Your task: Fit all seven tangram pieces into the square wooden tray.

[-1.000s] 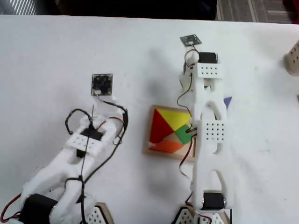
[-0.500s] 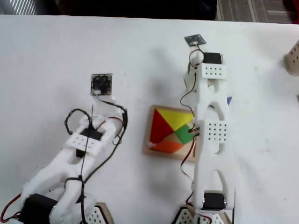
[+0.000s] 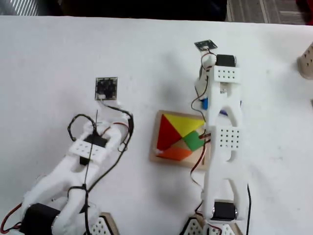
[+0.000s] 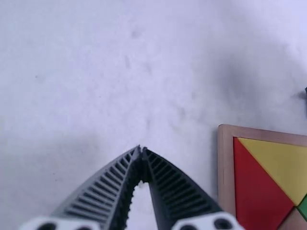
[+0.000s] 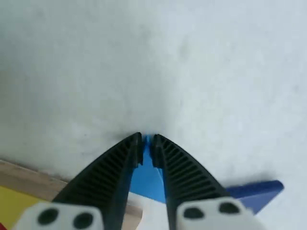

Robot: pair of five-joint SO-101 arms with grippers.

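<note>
The square wooden tray (image 3: 155,155) lies mid-table holding red (image 3: 167,133), yellow (image 3: 185,123), green (image 3: 194,141) and orange (image 3: 174,153) pieces. My right arm (image 3: 224,137) stretches over the tray's right edge. My right gripper (image 5: 147,142) is shut on a thin blue piece (image 5: 145,181), seen as a blue patch (image 3: 205,103) beside the arm, just beyond the tray's far right corner. A darker blue piece (image 5: 256,191) lies on the table close to its right. My left gripper (image 4: 142,152) is shut and holds nothing, resting over bare table left of the tray rim (image 4: 224,163).
A beige object (image 3: 306,60) stands at the table's right edge. The left arm (image 3: 88,148) sits folded at the front left, with loose cables around it. Both arm bases sit at the front edge. White table stretches beyond and left of the tray.
My right arm has shifted slightly right. The blue piece now shows at its left side, and the darker blue piece at its right has slipped under the arm. Left arm unchanged.
</note>
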